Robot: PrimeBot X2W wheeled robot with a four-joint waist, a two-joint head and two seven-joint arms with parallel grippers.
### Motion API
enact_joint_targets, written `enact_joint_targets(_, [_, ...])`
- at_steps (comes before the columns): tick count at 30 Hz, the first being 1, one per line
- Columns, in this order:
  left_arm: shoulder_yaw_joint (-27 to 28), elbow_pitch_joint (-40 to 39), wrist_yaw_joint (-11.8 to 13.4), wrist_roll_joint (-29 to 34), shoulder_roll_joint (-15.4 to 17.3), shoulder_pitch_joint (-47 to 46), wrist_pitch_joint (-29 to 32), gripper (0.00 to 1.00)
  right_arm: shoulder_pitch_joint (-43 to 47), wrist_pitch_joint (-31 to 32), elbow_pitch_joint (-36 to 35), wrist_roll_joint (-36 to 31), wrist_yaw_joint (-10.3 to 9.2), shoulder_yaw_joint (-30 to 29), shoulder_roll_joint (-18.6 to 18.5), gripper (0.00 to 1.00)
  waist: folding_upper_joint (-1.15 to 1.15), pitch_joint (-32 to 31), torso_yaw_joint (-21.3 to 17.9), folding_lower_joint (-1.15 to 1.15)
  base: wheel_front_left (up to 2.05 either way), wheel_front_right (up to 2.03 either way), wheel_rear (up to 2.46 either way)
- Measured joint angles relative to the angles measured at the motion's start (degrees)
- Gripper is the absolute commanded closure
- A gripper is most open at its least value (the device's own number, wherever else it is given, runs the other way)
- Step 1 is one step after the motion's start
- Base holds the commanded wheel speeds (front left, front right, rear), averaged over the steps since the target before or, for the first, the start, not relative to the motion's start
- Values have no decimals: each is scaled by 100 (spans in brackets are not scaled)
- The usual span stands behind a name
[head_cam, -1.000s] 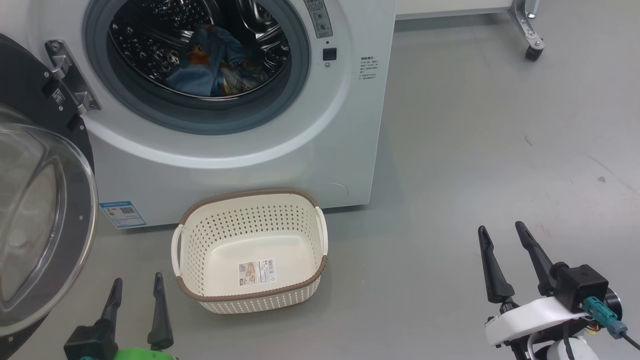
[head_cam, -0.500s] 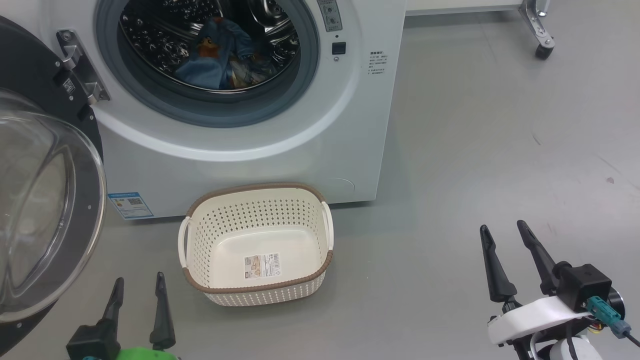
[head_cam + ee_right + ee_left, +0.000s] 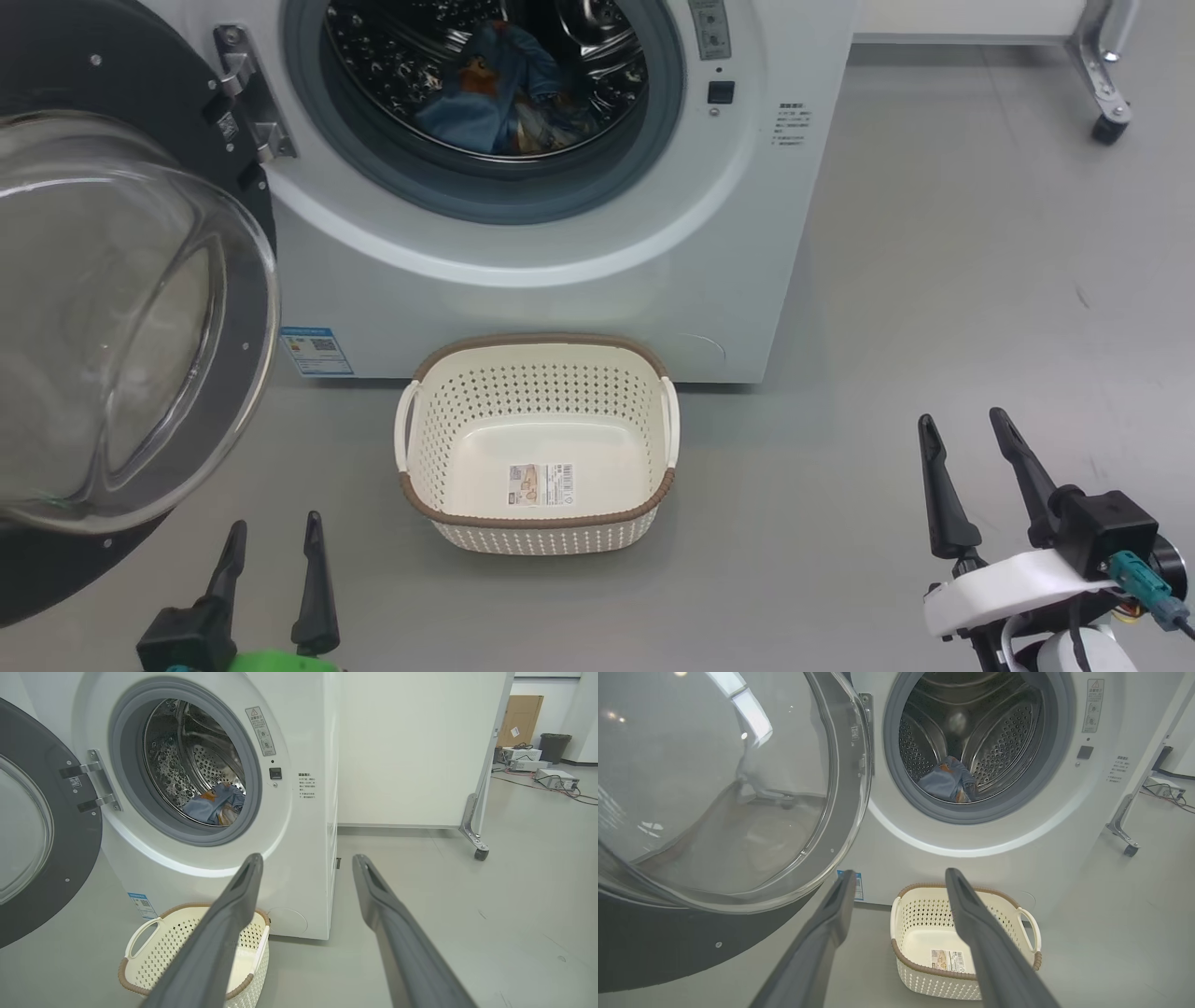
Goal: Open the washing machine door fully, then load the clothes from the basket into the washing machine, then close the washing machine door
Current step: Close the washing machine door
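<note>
Left gripper is hovering at seven o'clock, right gripper at four, both spread wide and empty. Basket is sitting bare at six, since clothes are lying in the drum at twelve. Door is standing open at nine, probably waiting to be closed.

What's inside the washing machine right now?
The clothes, blue fabric with orange print, lie bunched at the bottom of the steel drum. Anything under the bundle is covered by it.

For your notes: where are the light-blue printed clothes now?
Head view, top centre: light-blue printed clothes lie in the white washing machine's steel drum, above the cream perforated basket.
</note>
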Motion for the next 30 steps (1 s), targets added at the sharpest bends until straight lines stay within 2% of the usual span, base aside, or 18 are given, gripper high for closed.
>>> enact_joint_targets(14, [136,-55,219,-70,0,17,0,0,-120,0,87,18,0,485,-81,0,0,-80,968,0,0,0,0])
enact_joint_targets(25, [68,-70,237,-168,0,83,0,0,-114,0,141,89,0,417,-112,0,0,-203,1849,0,0,0,0])
enact_joint_targets(30, [218,-104,270,-169,3,145,0,0,-125,0,151,89,0,648,-93,0,0,-225,2205,0,0,0,0])
